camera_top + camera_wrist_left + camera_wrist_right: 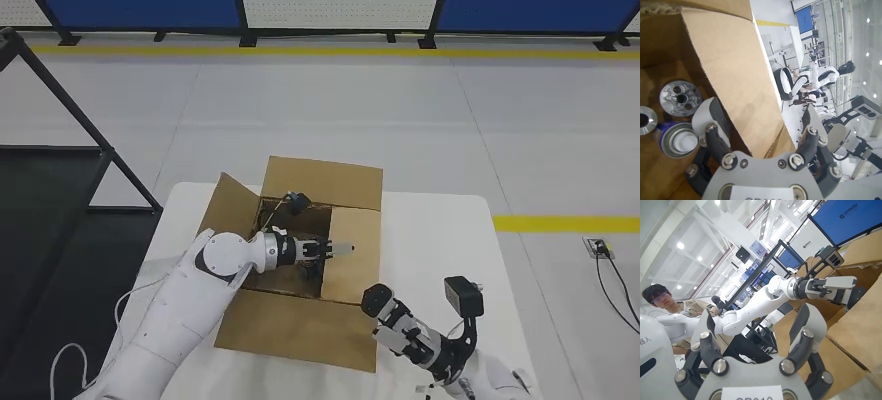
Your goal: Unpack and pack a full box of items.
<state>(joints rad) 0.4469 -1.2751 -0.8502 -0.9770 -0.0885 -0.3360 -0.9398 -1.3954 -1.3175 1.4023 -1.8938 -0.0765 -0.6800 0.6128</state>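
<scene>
On table point(440, 225) ctr, top view: brown corrugated cardboard box point(290, 335), top open. Flaps at 12 and 6 o'clock are folded outward, raw fluted edges showing. L gripper point(335, 250) is over the box's 3 o'clock side, jaws spread wide and straddling the 3 o'clock flap point(730, 72). One finger is inside the box, the other outside, nothing gripped. Inside, per L wrist view: silver hub point(680, 97) w/ round holes, plain silver disc point(646, 121) w/ ctr bore, blue can point(680, 140) w/ metal rim and white inner. All lie close together on the box floor. R gripper point(378, 300) is at the box's 5 o'clock corner, just beside the 6 o'clock flap, jaws wide apart, empty.
</scene>
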